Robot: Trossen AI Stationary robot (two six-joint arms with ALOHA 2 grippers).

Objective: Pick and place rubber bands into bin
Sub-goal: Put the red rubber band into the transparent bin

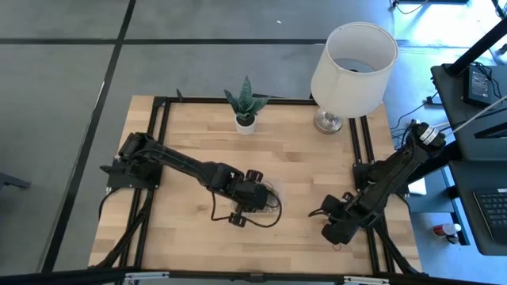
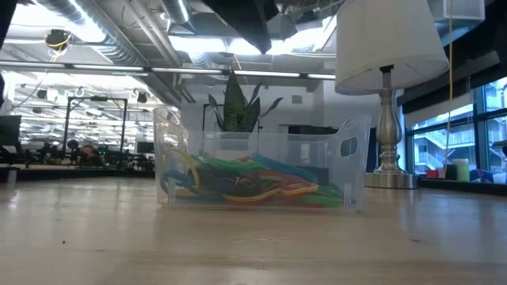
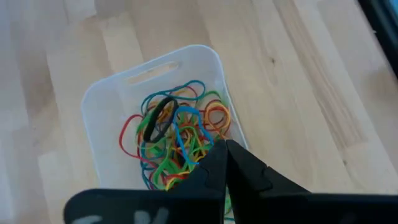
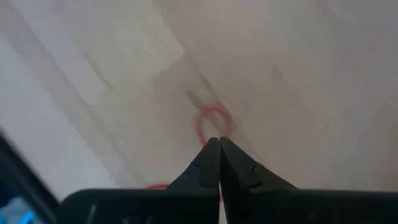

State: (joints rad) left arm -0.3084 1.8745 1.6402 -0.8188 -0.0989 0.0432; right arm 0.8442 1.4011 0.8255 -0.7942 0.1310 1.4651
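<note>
The clear bin sits on the wooden table near its middle and holds a heap of rubber bands in green, red, blue and yellow, with a black one on top; the low view shows the heap through the bin's wall. My left gripper is shut and holds nothing; it hovers over the bin. At the table's right near side my right gripper points down, shut above a red rubber band. My right gripper hovers above the red rubber band, with the two fingertips shut. The fingers come from above, pointing steeply down. The loop spreads out beyond the tips; whether it lies on the wood or is lifted, I cannot tell.
A white-shaded lamp and a small potted plant stand along the far edge. Part of another red band peeks out beside my right gripper. Bare wood lies between the bin and my right gripper.
</note>
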